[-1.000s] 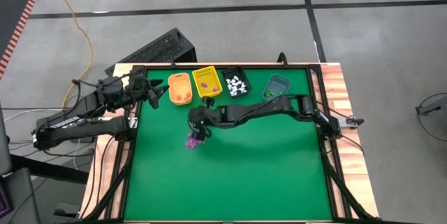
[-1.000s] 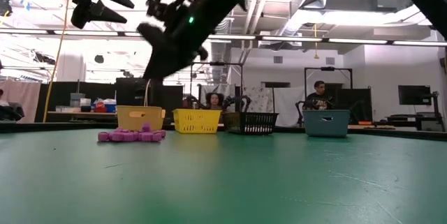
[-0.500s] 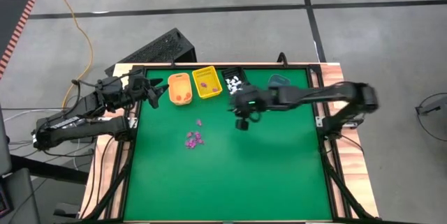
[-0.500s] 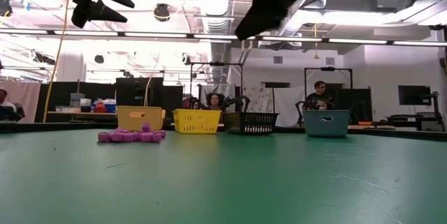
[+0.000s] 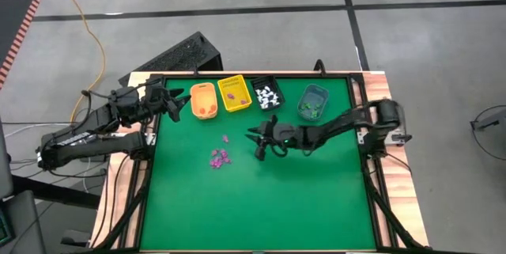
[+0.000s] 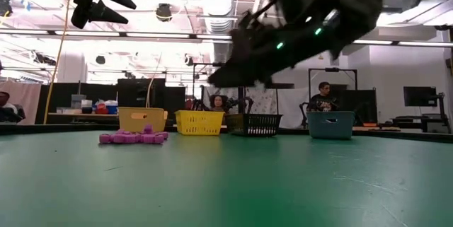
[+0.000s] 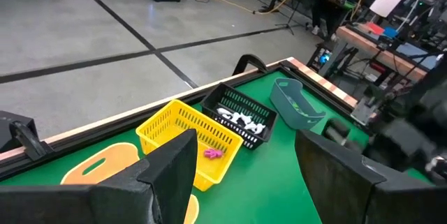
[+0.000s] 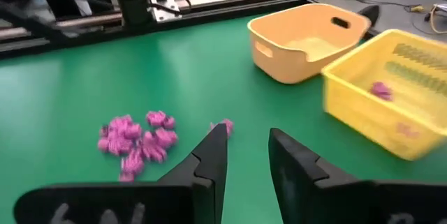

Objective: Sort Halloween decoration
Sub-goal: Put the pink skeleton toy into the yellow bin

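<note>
The Halloween decoration left on the mat is a heap of tiny purple trinkets (image 5: 220,157) and one loose purple piece (image 5: 225,138) just beyond it. In the right wrist view the heap (image 8: 136,144) and the loose piece (image 8: 223,125) lie ahead of the fingers. My right gripper (image 5: 257,145) hovers low to the right of them, pointing toward the table's left, open with nothing in the gap (image 8: 248,154). My left gripper (image 5: 180,105) waits open (image 7: 244,175) above the far left corner.
Four small bins stand in a row along the far edge: orange (image 5: 204,100), yellow (image 5: 233,92) with purple pieces inside (image 8: 380,90), black (image 5: 266,94) with white pieces, and teal (image 5: 313,101) with green ones. Bare green mat (image 5: 261,206) fills the near half.
My right gripper has left the purple heap, swung up toward the table's right and far side near the black bin, then come down and back toward the heap, its arm now bent above the mat. The heap stays in place, with one loose piece uncovered beside it.
</note>
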### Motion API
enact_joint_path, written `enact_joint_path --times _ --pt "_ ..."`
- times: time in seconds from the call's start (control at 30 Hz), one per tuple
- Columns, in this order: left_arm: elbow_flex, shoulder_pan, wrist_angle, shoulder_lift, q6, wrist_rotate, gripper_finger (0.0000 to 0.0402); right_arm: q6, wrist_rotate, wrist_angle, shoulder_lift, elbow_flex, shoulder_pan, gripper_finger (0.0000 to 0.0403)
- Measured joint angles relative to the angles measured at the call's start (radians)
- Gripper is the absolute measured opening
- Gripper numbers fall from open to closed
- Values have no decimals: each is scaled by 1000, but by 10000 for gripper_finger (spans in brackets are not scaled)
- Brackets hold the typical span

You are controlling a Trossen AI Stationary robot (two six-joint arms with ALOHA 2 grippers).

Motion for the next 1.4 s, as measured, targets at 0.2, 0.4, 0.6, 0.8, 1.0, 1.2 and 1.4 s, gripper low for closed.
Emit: enact_joint_path --times 0.2,0.4,0.6,0.8,1.0,1.2,1.4 --pt "0 0 -5 0 -1 -16 232 62 -2 67 203 133 0 108" --pt "0 0 -11 0 1 -15 232 38 -3 22 322 283 -1 108" --pt "0 0 -11 0 5 -9 232 35 -2 -86 395 406 -1 126" --pt "0 0 -11 0 5 -8 232 36 0 -229 427 476 -1 190" --pt "0 0 -13 0 16 -8 232 36 25 -257 427 480 -3 241" --pt "0 0 -13 0 16 -9 231 36 27 -250 427 480 -7 244" --pt "0 0 -13 0 16 -10 232 36 27 -227 427 480 -23 244"
